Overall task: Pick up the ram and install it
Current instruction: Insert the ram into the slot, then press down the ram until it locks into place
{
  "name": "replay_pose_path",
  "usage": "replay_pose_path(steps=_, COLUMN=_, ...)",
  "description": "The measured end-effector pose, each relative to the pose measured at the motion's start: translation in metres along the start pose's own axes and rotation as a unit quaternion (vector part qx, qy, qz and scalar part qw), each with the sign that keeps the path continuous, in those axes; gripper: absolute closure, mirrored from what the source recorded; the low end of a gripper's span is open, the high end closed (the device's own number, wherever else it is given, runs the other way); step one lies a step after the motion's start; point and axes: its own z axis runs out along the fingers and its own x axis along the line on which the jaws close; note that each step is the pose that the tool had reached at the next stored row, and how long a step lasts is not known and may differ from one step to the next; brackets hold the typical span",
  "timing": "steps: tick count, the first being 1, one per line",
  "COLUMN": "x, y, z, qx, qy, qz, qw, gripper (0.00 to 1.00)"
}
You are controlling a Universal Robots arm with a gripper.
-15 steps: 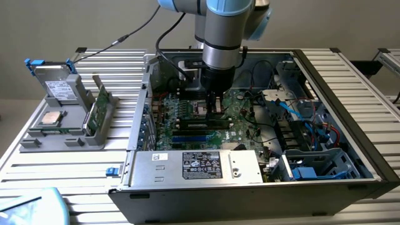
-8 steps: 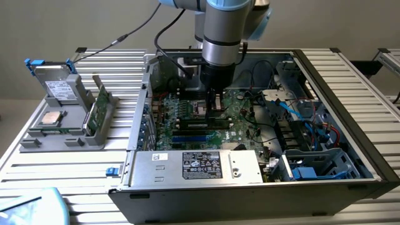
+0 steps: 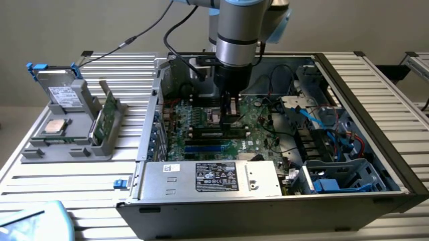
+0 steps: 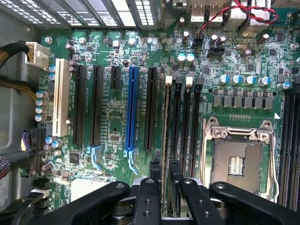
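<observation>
Ram, seen edge-on, stands between the narrowly set fingers of the gripper, over the motherboard's memory slots. Whether it has entered a slot is unclear.

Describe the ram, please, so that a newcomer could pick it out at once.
Look inside the open dark computer case, at the big green motherboard, beside the square silver processor socket. The ram, a thin green circuit-board stick, sits edge-on between the fingers of the black gripper, in line with the black memory slots. Its neighbours are black; it alone is green and between the fingers.
</observation>
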Motion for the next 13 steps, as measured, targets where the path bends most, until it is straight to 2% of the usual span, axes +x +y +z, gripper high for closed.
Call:
replay_pose_path(steps=4, x=0.0, y=0.0001, z=-0.0001, qx=0.0, qy=0.0001, qz=0.0, qw=1.0, gripper=0.8)
replay_pose_path(steps=6, x=0.0, y=0.0001, z=-0.0001, qx=0.0, qy=0.0001, qz=0.0, qw=1.0, gripper=0.89)
replay_pose_path(steps=13, x=0.0, y=0.0001, z=-0.0001, qx=0.0, qy=0.0001, qz=0.0, qw=1.0, gripper=0.89)
